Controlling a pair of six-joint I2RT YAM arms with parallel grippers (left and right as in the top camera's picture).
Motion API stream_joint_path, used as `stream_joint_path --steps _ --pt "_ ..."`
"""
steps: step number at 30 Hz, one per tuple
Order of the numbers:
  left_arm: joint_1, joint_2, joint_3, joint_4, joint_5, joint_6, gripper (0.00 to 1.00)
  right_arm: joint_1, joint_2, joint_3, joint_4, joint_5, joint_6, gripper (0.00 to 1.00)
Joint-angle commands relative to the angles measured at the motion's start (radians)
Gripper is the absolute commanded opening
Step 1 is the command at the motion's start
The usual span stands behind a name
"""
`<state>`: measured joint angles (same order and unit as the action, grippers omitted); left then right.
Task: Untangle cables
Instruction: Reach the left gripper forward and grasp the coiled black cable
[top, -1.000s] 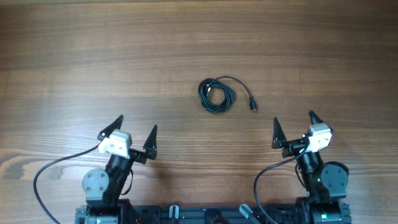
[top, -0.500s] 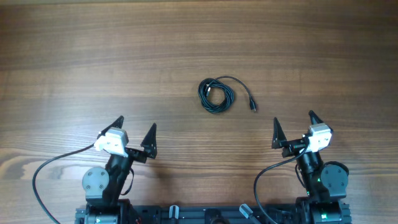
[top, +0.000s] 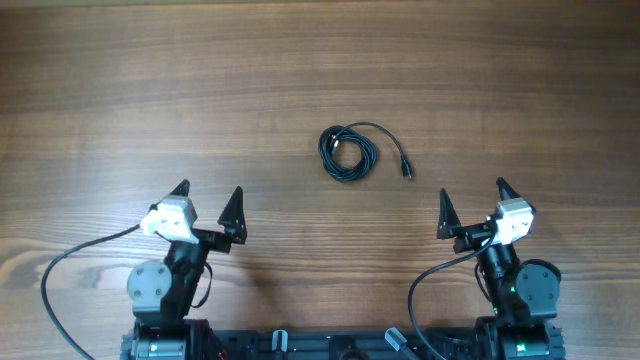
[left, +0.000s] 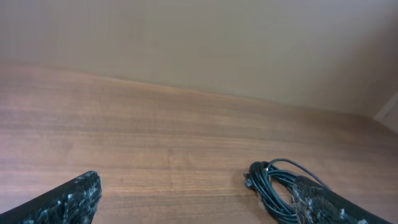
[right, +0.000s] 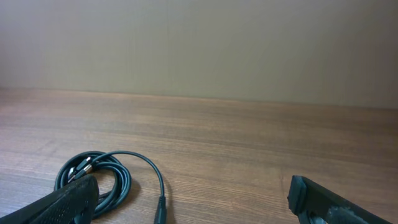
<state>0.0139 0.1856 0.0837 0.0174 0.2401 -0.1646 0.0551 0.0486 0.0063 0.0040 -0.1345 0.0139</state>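
One cables bundle (top: 348, 153), tbl (top: 150, 80) ctr

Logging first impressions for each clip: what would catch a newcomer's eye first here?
A small coil of dark cables lies alone near the middle of the wooden table, one loose strand arcing right to a plug end. Nearer the base, the left gripper and right gripper flank it, both open, empty and apart from it.
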Motion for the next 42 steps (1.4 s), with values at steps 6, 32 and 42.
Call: stream_joint_path --steps 6,32,42 --pt "0.001 0.080 0.125 -0.036 0.021 -0.026 1.00 -0.003 -0.002 0.000 0.004 -0.013 0.013 1.00" --pt "-0.137 1.062 1.076 -0.697 0.297 -0.028 1.00 -0.003 -0.002 0.000 0.004 -0.013 0.013 1.00" --pt "-0.154 1.189 1.076 -0.582 0.389 -0.024 1.00 -0.003 -0.002 0.000 0.004 -0.013 0.013 1.00"
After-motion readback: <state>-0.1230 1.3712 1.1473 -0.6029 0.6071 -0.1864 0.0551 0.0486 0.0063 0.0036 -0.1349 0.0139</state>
